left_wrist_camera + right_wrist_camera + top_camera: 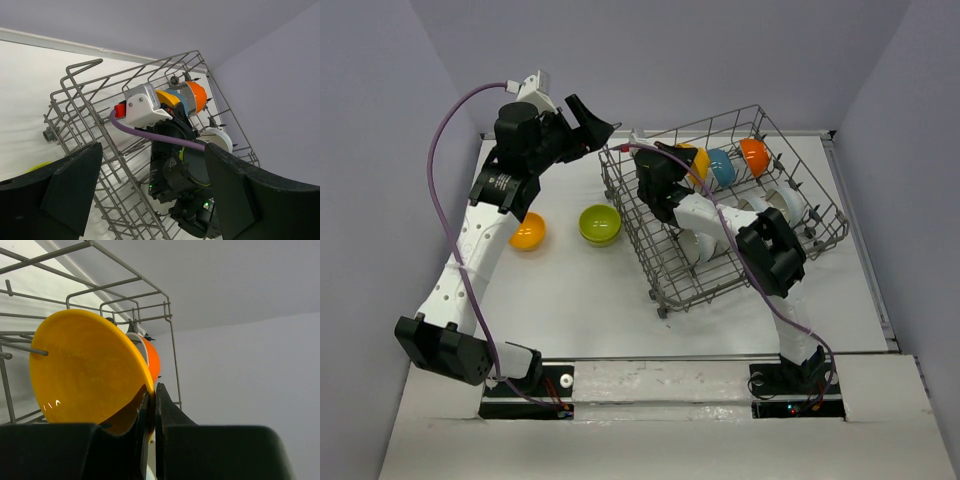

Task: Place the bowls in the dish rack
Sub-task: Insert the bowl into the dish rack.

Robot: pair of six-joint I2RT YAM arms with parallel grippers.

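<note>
The right hand [152,405], pinched tight on the yellow bowl [85,370], holds it upright inside the dish rack [655,270]; seating it between tines before release seems wise. The left hand [150,150] gapes empty; an orange bowl [528,231] and a green bowl [600,223] lie on the counter [580,300].

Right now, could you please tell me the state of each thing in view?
Yellow bowl, on edge in dish rack, gripped.
Right gripper, shut on that bowl's rim.
Left gripper, open, empty.
Blue bowl, racked on edge.
Racked orange bowl, on edge.
Loose orange bowl, on table, unloaded.
Green bowl, upright on table.
</note>
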